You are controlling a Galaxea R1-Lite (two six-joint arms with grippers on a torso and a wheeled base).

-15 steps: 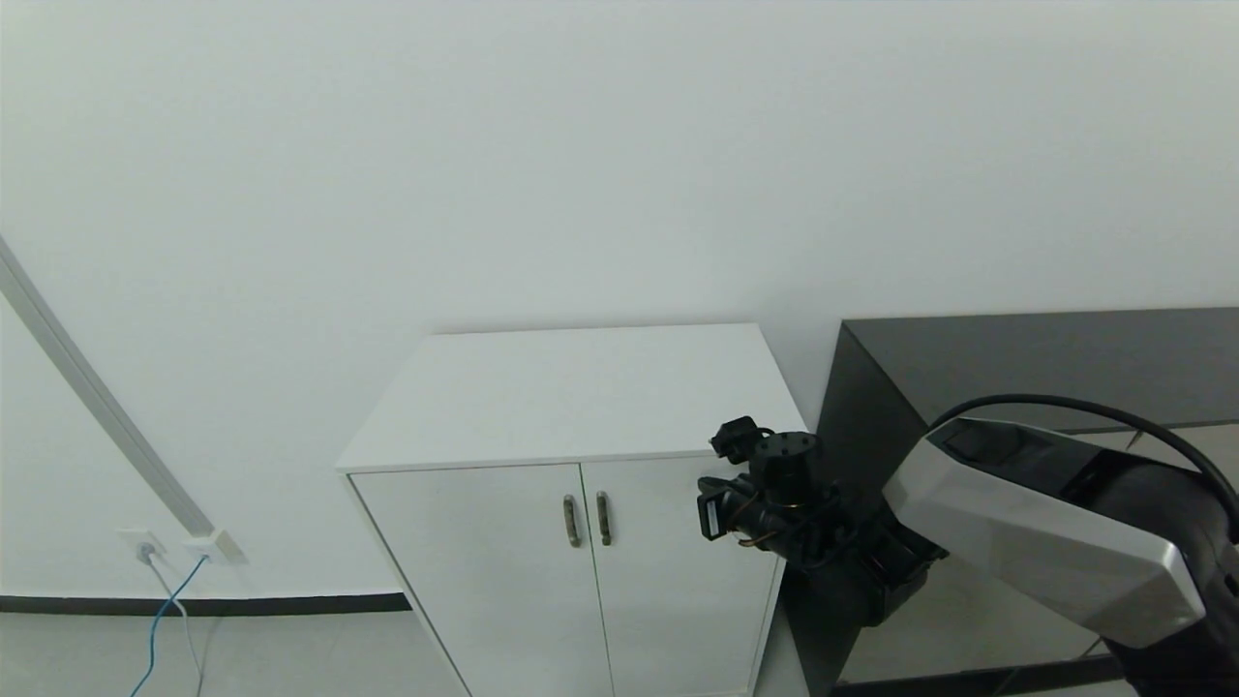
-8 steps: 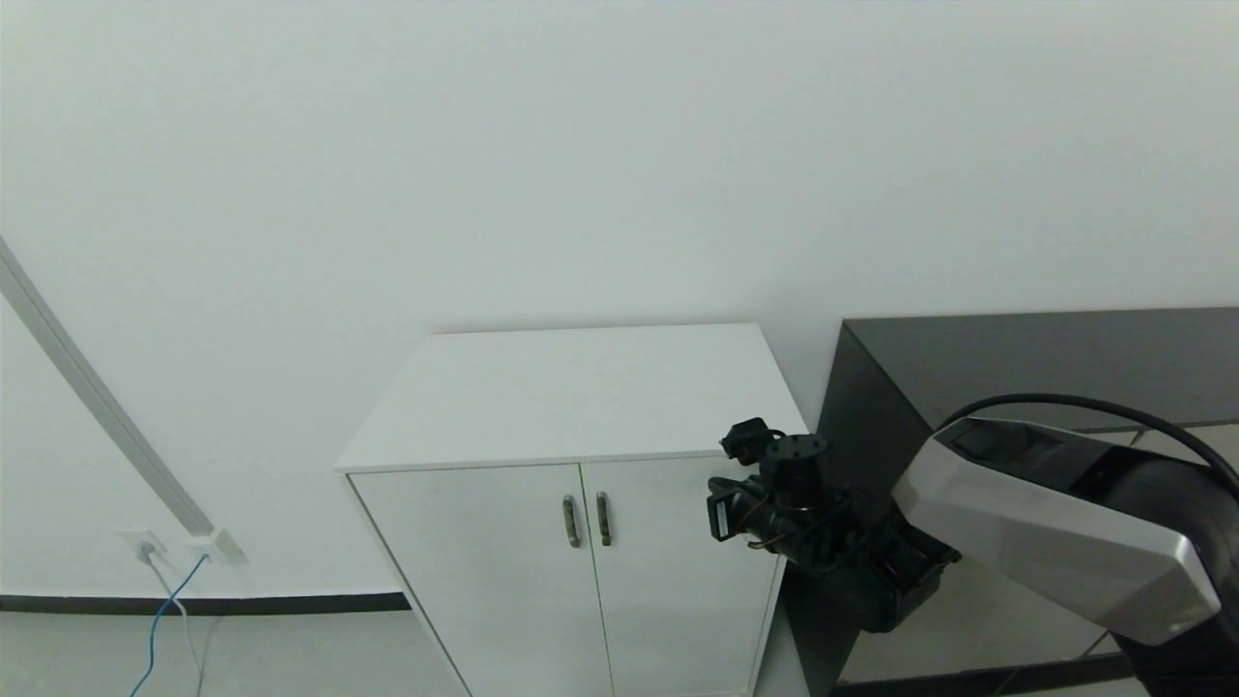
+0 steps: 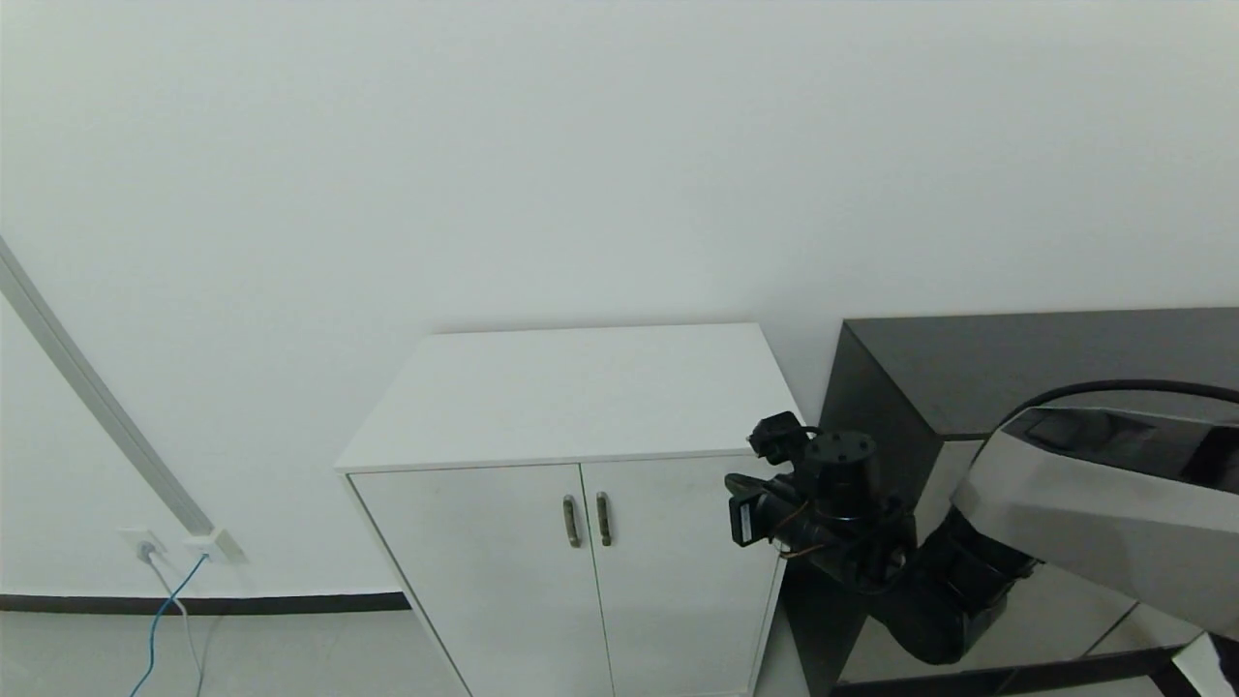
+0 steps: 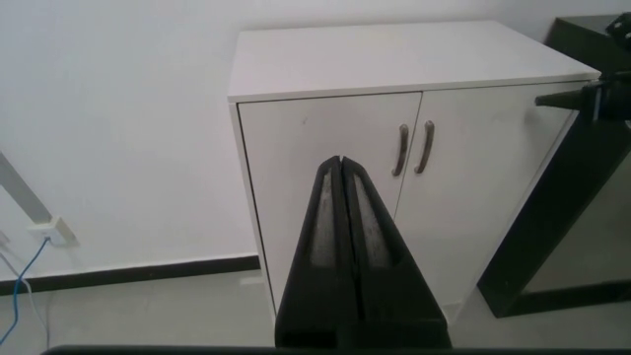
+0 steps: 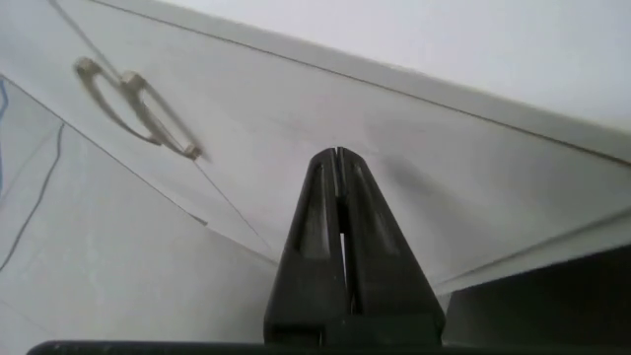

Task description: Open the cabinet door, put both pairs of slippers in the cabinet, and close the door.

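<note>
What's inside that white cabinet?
Nothing inside can be seen. Both doors of the white cabinet are shut, and their handles sit side by side at the middle seam. Whatever is on its shelves is covered by the doors.

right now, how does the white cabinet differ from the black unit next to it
Colour: the white cabinet is pale and matt, the black unit dark with a reflective front. Front: the white cabinet has two shut doors with metal handles; the black unit's visible faces are plain. Width: both sides of the white cabinet are in view; the black unit runs past the head view's right edge. Both stand side by side against the wall.
</note>
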